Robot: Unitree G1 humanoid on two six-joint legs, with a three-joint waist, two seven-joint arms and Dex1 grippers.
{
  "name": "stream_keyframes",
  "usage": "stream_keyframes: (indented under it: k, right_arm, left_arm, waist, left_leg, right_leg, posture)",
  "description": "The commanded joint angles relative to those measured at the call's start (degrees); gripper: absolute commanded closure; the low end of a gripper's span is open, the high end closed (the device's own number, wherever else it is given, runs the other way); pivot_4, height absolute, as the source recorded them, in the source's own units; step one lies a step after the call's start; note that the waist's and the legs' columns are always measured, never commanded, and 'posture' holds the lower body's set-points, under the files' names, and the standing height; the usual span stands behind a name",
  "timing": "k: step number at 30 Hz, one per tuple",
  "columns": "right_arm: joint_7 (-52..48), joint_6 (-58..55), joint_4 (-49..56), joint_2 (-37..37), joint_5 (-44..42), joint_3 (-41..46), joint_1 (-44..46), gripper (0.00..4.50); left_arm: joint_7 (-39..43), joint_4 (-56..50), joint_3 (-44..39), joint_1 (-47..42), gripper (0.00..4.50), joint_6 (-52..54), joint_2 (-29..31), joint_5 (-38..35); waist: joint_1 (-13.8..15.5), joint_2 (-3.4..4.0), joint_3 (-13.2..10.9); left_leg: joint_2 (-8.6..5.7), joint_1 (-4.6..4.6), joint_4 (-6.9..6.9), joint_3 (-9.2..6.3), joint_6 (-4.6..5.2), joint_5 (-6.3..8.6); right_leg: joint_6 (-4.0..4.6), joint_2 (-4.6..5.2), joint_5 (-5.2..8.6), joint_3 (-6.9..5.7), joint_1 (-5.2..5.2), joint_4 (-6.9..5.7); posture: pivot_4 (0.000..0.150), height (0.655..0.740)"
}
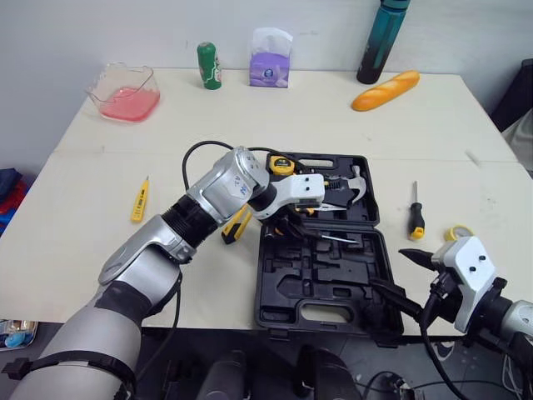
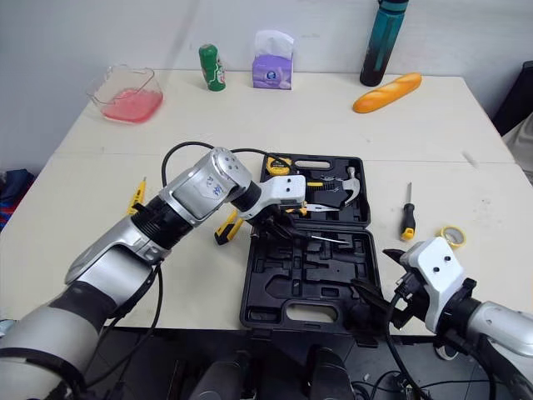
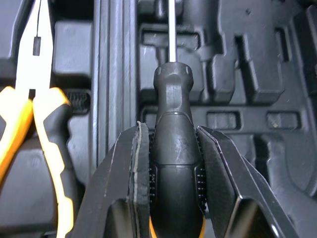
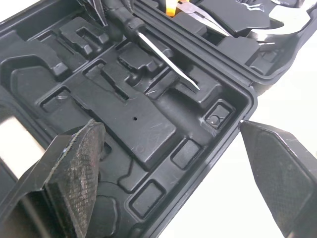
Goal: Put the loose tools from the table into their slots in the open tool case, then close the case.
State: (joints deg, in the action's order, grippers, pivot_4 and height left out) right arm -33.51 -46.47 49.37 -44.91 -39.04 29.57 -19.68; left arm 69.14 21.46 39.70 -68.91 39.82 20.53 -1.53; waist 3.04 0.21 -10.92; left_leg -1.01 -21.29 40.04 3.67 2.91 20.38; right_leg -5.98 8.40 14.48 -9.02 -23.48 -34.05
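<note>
Left gripper (image 3: 173,131) is clamped on the black screwdriver (image 3: 171,99) by its handle, shaft aimed along the moulded slots in the near half of the tool case (image 1: 275,317). I judge it lined up for seating. Right gripper (image 1: 408,279) hangs spread wide and empty at the case's 4 o'clock corner, likely to steady it. Yellow-and-black screwdriver (image 1: 415,218) lies on the table at 3 o'clock, yellow tester (image 1: 140,200) at 9.

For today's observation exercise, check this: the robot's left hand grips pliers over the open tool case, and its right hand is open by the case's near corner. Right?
Wrong tool: the left wrist view shows the left hand gripping a black-handled screwdriver. The rest stands.
</note>
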Motion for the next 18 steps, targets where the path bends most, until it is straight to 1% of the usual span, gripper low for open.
stream_keyframes:
  k: [1,10,13,18]
  right_arm:
    - [0.94,1.05,2.47,0.75,-0.18,0.58,-0.18,0.00]
    - [1.29,2.07,1.94,1.32,0.31,-0.97,-0.01,0.00]
    - [1.38,2.35,1.46,1.02,0.57,-1.62,0.68,0.00]
    - [1.53,2.71,1.08,0.84,1.01,-2.56,1.17,0.00]
  left_arm:
    - [0.62,1.20,-0.04,-0.73,3.48,-0.46,0.45,2.92]
    - [1.59,2.72,-0.31,-0.96,3.48,-0.49,0.44,4.75]
    - [0.19,5.28,-1.17,-1.72,3.48,-0.74,-0.98,5.01]
    - [0.23,7.13,-1.69,-2.75,3.48,-1.17,-1.86,5.52]
  waist:
    - [0.01,0.00,0.00]
    - [0.02,0.00,0.00]
    - [0.07,0.00,0.00]
    - [0.19,-0.01,0.00]
  left_leg:
    - [0.00,0.00,0.00,0.00,0.00,0.00]
    - [0.00,0.02,0.03,-0.02,0.04,0.00]
    - [0.00,0.03,0.03,-0.02,0.05,0.00]
    - [-0.07,0.02,0.05,-0.06,0.12,-0.01]
  right_leg:
    - [0.00,0.00,0.00,0.01,0.00,0.00]
    - [0.01,0.02,0.00,0.07,0.02,-0.03]
    - [0.01,0.02,0.00,0.07,0.02,-0.04]
    - [0.00,0.09,-0.01,0.06,0.06,-0.04]
  posture:
    - [0.150,0.7327]
    - [0.150,0.7327]
    - [0.150,0.7327]
    - [0.150,0.7327]
